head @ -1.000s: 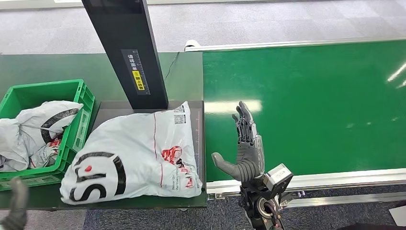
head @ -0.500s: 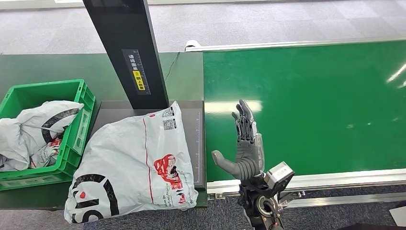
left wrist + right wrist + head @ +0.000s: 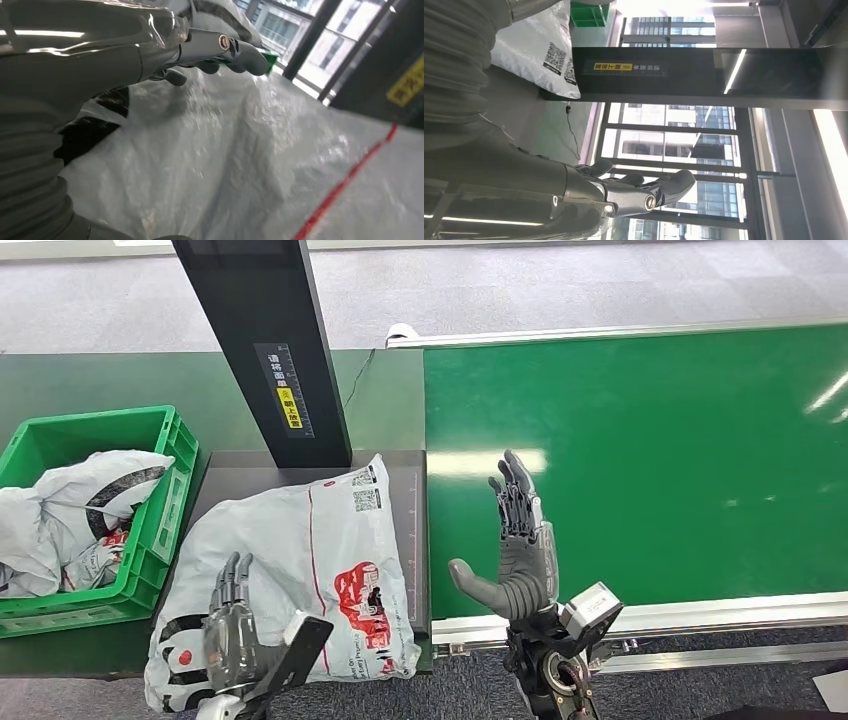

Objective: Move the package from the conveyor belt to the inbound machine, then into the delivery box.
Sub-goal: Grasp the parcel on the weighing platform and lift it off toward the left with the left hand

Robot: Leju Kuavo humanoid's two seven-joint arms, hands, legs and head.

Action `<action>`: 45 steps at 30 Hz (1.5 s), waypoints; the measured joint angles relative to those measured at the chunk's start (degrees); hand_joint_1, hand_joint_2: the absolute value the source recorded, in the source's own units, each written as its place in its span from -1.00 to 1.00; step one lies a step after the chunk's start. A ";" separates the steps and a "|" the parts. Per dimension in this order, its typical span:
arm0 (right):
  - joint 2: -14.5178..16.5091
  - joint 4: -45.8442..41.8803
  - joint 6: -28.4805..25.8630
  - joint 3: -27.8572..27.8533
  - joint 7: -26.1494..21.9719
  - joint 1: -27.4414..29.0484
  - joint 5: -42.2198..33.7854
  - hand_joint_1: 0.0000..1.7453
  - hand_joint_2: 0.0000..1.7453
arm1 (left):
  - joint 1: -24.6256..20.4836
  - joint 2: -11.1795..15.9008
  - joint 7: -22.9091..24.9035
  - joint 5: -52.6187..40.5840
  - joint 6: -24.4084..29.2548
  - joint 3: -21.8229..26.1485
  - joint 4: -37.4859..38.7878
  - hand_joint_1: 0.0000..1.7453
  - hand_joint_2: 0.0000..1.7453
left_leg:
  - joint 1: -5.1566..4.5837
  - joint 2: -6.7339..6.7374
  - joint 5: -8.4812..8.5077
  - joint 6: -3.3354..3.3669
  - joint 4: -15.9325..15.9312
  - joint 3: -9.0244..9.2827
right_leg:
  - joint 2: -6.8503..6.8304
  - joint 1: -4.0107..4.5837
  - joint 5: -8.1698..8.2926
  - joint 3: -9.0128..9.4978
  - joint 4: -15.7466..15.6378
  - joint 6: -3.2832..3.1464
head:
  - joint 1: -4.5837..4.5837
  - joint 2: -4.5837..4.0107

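The package (image 3: 290,580) lay flat on the dark plate of the inbound machine (image 3: 408,465), at the foot of its black post, its near end hanging a little over the front edge. Its long axis ran from that near-left corner up and away toward the post. My left hand (image 3: 230,625) was the nearer one by far: it hovered over the near-left end of the bag, fingers spread and holding nothing, with the bag lying straight ahead of the fingertips and under them. Whether the fingers touched the plastic I could not tell. My right hand (image 3: 515,545) stood upright over the green conveyor belt (image 3: 650,440), open and empty, just beside the bag's right edge but apart from it. The green delivery box (image 3: 170,440), already holding other bags, sat to the left of the plate, so I judged the next move would carry the bag leftward.

The bag bore a large black curved logo, a red printed graphic with small text too fine to read, a thin red line along its length and QR labels at the far end. The post carried a black label with white Chinese characters and a yellow patch, not legible.
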 joint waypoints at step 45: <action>0.59 2.78 -0.19 -0.10 0.27 -1.46 -0.21 -1.00 1.00 | 3.09 -2.30 -22.97 15.34 9.18 5.18 -9.22 0.92 1.00 | 0.02 -0.01 0.01 0.00 -0.01 -0.06 | -0.03 -0.01 -0.01 0.03 0.01 0.00 | 0.00 0.00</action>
